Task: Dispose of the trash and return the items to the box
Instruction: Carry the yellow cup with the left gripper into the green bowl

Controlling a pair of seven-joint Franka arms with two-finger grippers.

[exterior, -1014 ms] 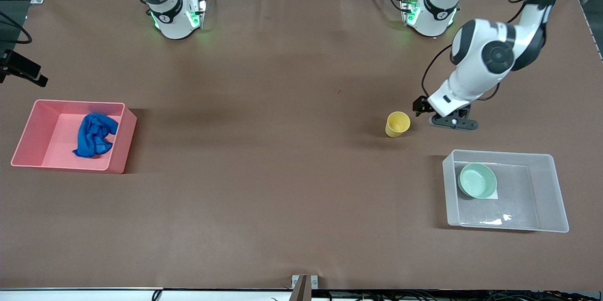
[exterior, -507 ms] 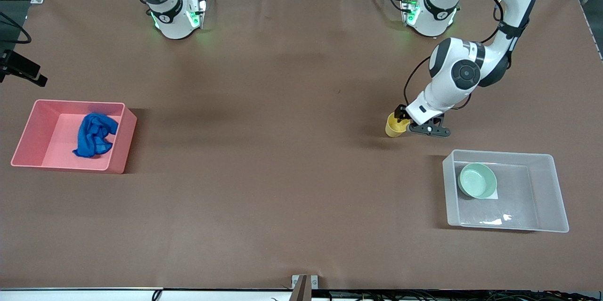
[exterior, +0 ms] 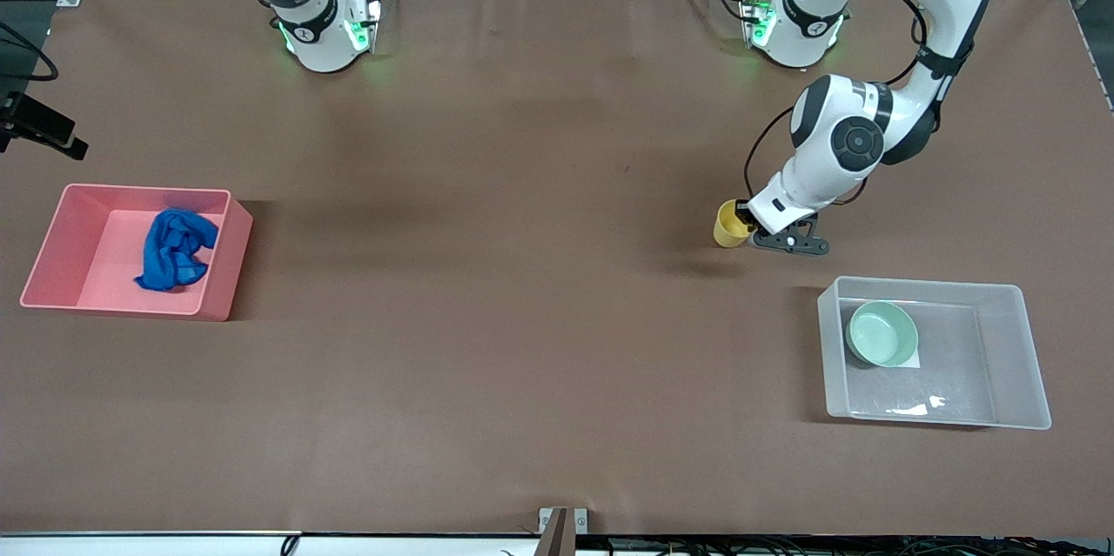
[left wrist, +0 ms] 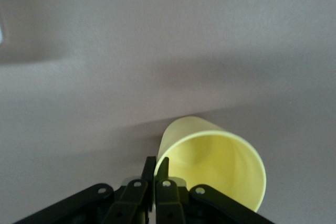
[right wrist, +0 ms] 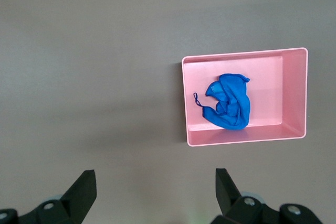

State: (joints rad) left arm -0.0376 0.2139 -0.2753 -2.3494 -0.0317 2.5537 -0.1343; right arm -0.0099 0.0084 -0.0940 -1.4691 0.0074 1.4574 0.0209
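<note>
In the front view you see the left tool (exterior: 747, 224) at the yellow cup (exterior: 728, 224), farther from the camera than the clear box (exterior: 1009, 356) holding the mint bowl (exterior: 882, 333). The blue wad (exterior: 177, 248) lies in the pink bin (exterior: 222, 269). In the left wrist view your fingers (left wrist: 148, 174) pinch the cup's (left wrist: 215, 163) rim. In the right wrist view the waiting right tool (right wrist: 155, 195) hangs wide open, holding nothing, above the surface (right wrist: 105, 51).

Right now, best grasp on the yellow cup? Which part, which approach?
Take the yellow cup by its rim wall, coming down from above, one finger inside the mouth and one outside. It stands upright, mouth open upward, with a thin wall. The left gripper is pinched on the rim that way in the left wrist view.
</note>
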